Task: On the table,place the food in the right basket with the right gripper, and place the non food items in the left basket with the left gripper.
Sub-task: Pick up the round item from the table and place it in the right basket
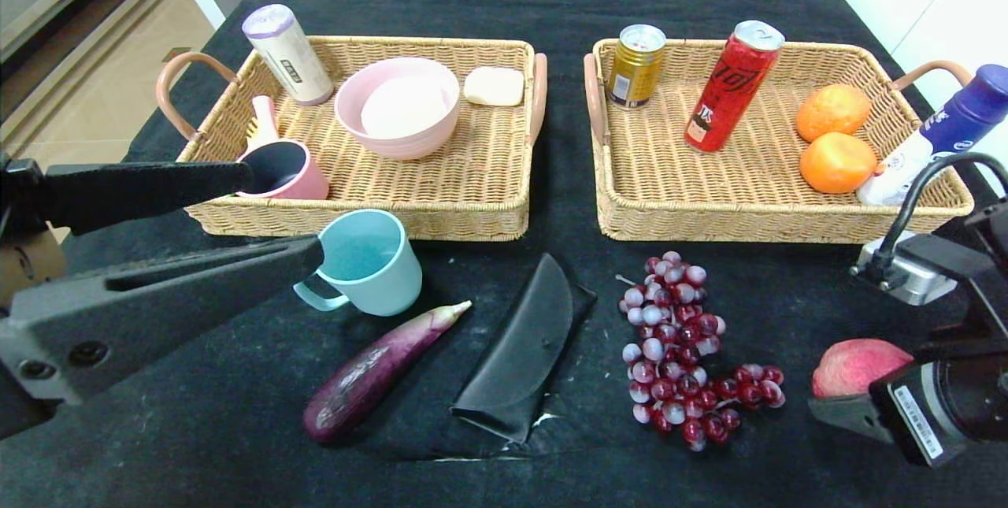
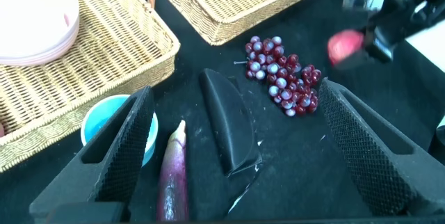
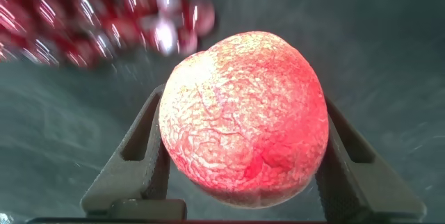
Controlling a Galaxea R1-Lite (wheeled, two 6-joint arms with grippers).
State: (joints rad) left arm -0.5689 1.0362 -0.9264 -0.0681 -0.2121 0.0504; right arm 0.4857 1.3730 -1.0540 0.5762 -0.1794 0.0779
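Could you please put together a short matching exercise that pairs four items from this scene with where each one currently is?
Items:
1. peach
2. teal cup
3. soap bar
4. red can

Places:
A. inside the left basket
B. standing in the right basket
C. between the fingers of the right end effector
D. on the black cloth, just in front of the left basket, near the open left end effector

Pairs: 1-C, 2-D, 3-A, 4-B
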